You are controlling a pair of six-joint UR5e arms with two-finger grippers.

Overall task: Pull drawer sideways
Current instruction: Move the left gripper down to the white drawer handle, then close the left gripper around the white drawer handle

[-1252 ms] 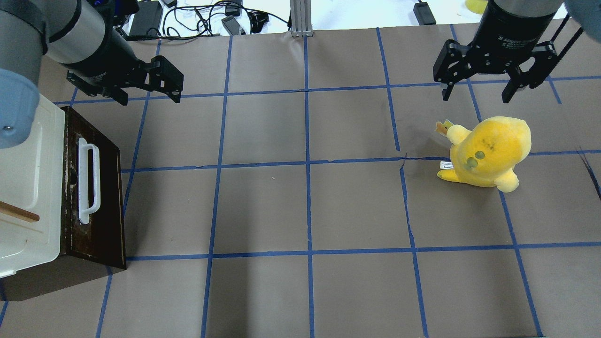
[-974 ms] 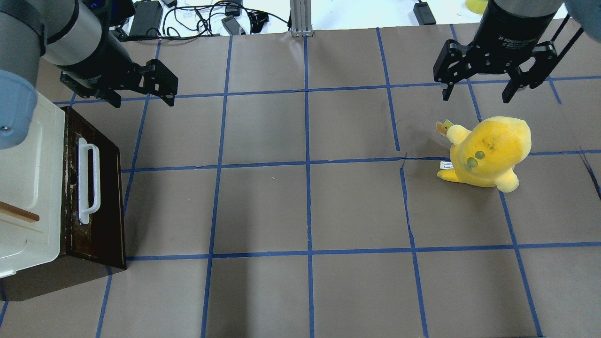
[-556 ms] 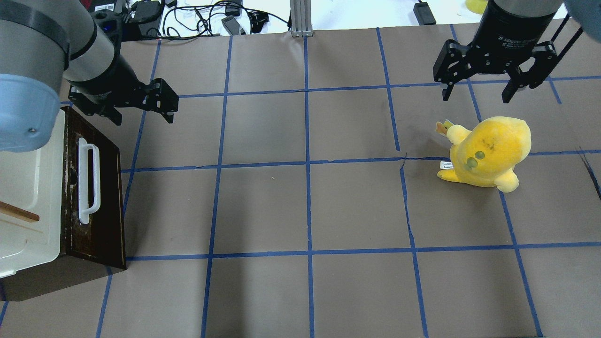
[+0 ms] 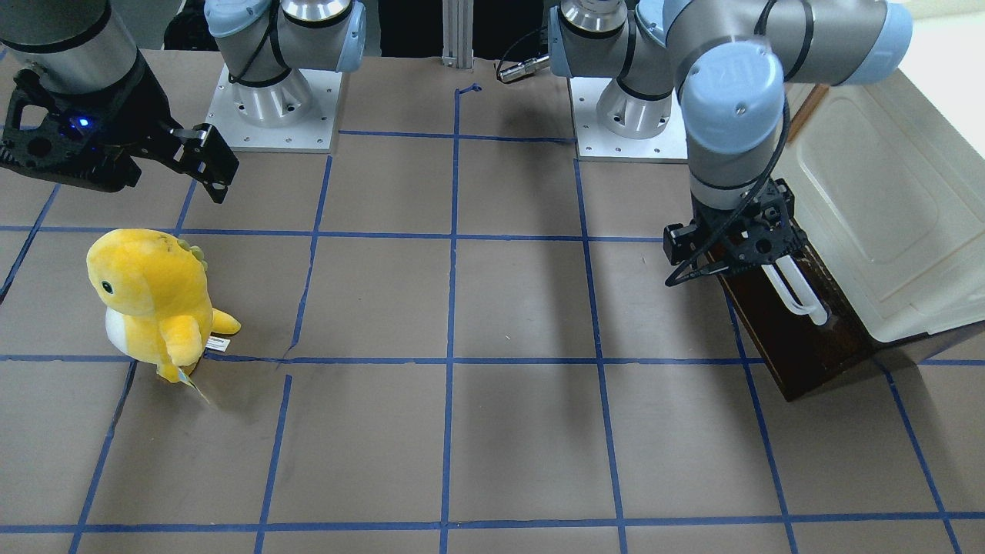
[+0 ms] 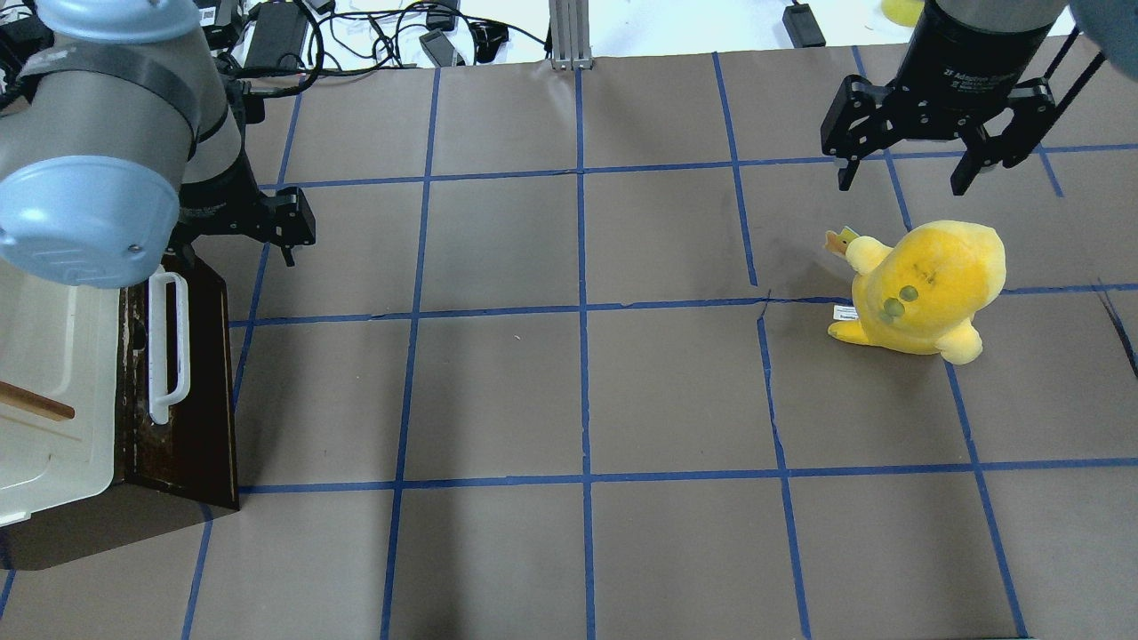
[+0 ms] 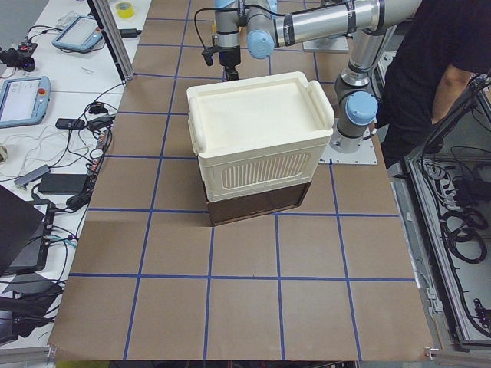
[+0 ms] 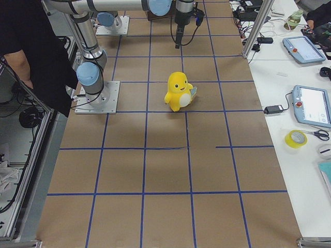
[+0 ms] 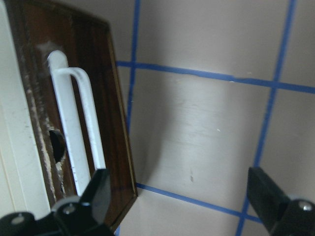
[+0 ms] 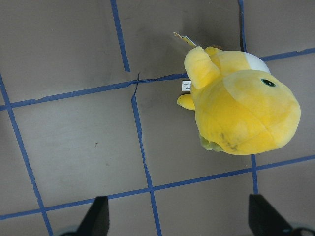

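Note:
The drawer (image 5: 191, 418) has a dark brown front and a long white bar handle (image 5: 169, 347). It sits under the cream cabinet at the table's left edge, and none of its pale sides show. My left gripper (image 5: 244, 233) is open and empty, just past the handle's far end. In the left wrist view one fingertip (image 8: 96, 189) hangs over the drawer front (image 8: 106, 98) beside the handle (image 8: 74, 132), the other over bare table. In the front view the left gripper (image 4: 727, 261) stands at the drawer's (image 4: 800, 346) end. My right gripper (image 5: 902, 173) is open and empty, far right.
The cream-white cabinet (image 5: 53, 356) stands on top of the drawer and also shows in the front view (image 4: 869, 215). A yellow plush toy (image 5: 925, 289) stands on the right, below the right gripper (image 9: 179, 221). Blue tape lines cross the brown table.
My left gripper has swung nearer and to the left, down toward the far end of the drawer handle. The right arm, the plush and the drawer have not moved.

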